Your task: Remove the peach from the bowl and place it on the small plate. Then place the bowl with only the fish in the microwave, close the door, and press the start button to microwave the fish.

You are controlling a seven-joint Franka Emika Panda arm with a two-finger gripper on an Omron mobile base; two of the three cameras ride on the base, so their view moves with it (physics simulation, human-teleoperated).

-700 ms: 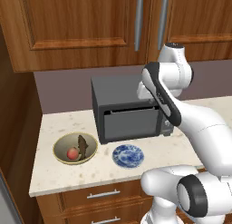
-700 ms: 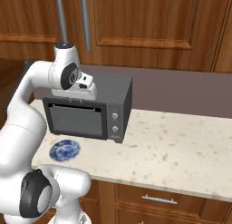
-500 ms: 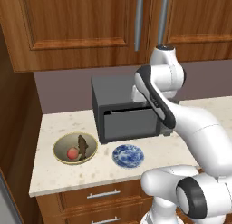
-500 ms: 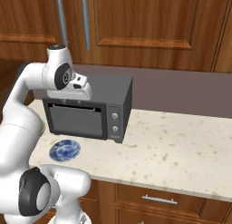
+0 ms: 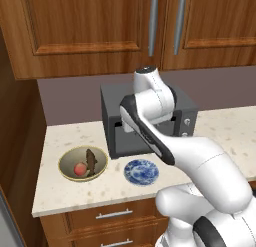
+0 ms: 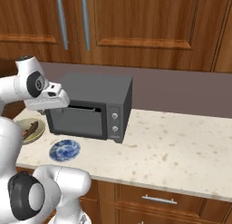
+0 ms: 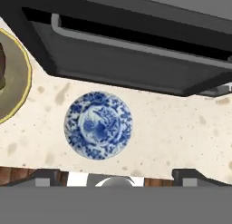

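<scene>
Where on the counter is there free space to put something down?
The widest bare stretch is right of the oven, toward the counter's far end. A narrow strip runs in front of the plate. The left end is crowded: bowl, plate and oven sit close.

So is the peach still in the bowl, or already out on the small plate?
In the bowl: the peach lies beside the fish, and the small plate is bare.
</scene>
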